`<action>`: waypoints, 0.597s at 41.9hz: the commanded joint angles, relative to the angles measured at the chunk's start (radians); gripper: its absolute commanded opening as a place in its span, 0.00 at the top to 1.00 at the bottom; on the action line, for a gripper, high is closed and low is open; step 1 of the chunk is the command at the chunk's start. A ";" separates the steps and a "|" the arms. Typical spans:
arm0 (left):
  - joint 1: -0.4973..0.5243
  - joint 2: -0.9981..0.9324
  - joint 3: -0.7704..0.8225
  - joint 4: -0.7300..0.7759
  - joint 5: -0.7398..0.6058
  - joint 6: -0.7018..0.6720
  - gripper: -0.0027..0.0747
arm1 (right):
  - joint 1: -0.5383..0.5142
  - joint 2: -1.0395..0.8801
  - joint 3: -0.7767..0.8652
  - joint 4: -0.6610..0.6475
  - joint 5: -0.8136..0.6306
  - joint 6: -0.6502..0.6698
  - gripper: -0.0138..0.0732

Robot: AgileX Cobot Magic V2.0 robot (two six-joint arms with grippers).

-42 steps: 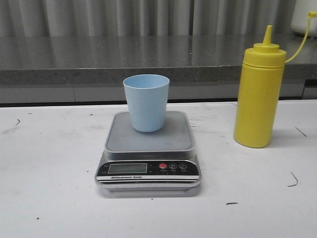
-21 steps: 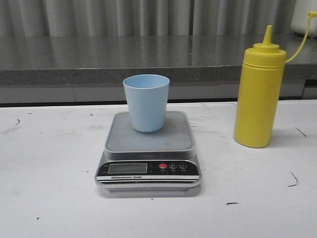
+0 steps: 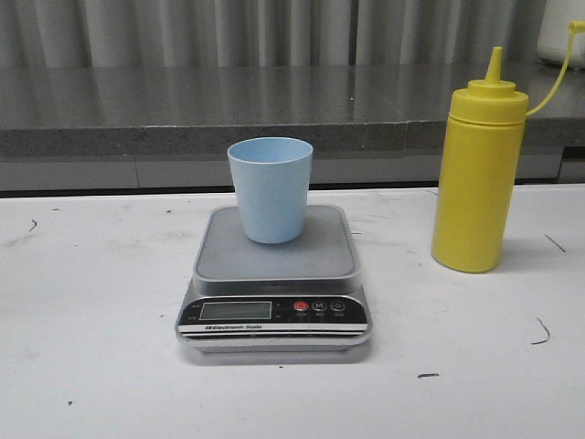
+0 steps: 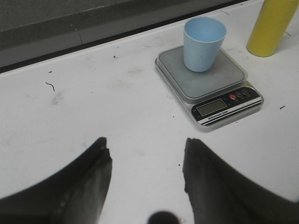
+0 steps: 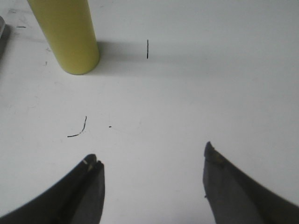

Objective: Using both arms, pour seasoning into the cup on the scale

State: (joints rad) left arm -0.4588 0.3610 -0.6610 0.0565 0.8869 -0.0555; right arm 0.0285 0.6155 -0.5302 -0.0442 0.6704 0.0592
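On scale (image 3: 274,274), cup (image 3: 270,189), seasoning (image 3: 479,165) right, apart.

Matt plastic cup (image 3: 270,188), brushed-metal scale (image 3: 274,283)

"Electronic Scale" on scale (image 3: 274,293)

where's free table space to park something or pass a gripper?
Bare table left of the scale, and the strip in front of it. Narrower gap between the scale and the yellow bottle. The cup occupies the scale's platform.
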 commanded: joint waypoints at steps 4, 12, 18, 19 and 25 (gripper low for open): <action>0.001 0.007 -0.025 -0.007 -0.072 -0.004 0.51 | 0.000 0.005 -0.034 0.000 -0.083 -0.025 0.29; 0.001 0.007 -0.025 -0.007 -0.072 -0.004 0.51 | 0.005 0.005 -0.035 0.026 -0.097 -0.116 0.16; 0.001 0.007 -0.025 -0.007 -0.072 -0.004 0.51 | 0.046 0.005 -0.038 0.038 -0.099 -0.138 0.14; 0.001 0.007 -0.025 -0.007 -0.072 -0.004 0.51 | 0.058 0.005 -0.038 0.044 -0.100 -0.141 0.14; 0.001 0.007 -0.025 -0.007 -0.072 -0.004 0.51 | 0.132 0.006 -0.038 0.063 -0.113 -0.141 0.14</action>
State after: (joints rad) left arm -0.4588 0.3610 -0.6610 0.0565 0.8869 -0.0555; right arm 0.1263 0.6155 -0.5320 0.0000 0.6349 -0.0711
